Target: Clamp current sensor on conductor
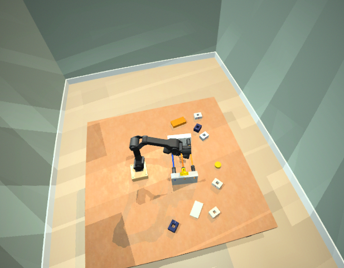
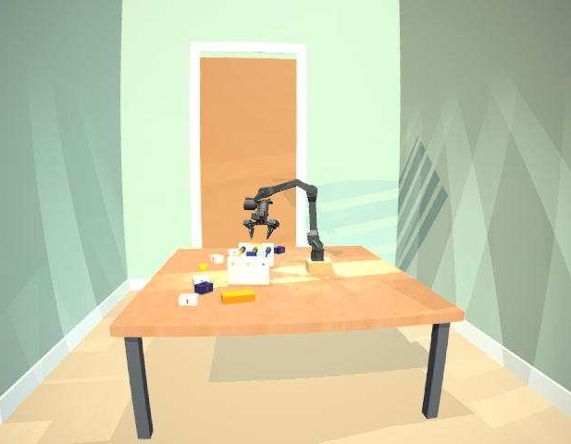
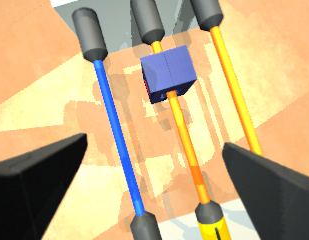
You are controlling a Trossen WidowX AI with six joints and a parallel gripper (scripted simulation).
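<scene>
A dark blue split-core sensor (image 2: pixel 251 253) (image 3: pixel 169 72) sits around the middle orange conductor (image 1: pixel 182 162) (image 3: pixel 183 135), near one end fitting. Its two halves meet at a thin seam on top; the latch cannot be made out. A red mark shows on its left side in the wrist view, but the arrow's direction cannot be read. A yellow marker (image 1: pixel 183 172) (image 3: pixel 212 231) is at the conductor's other end. My gripper (image 2: pixel 260 238) (image 3: pixel 156 143) is wide open and empty, above the conductors and clear of the sensor. The arm hides the sensor in the top view.
A blue conductor (image 3: pixel 116 130) and another orange conductor (image 3: pixel 236 92) run on either side, between upright end blocks (image 1: pixel 184 179) (image 2: pixel 248 275). An orange block (image 1: pixel 178 122) (image 2: pixel 237 296), a yellow disc (image 1: pixel 217 164), a white slab (image 1: pixel 196 209) and several white and dark blue sensor-like blocks lie around.
</scene>
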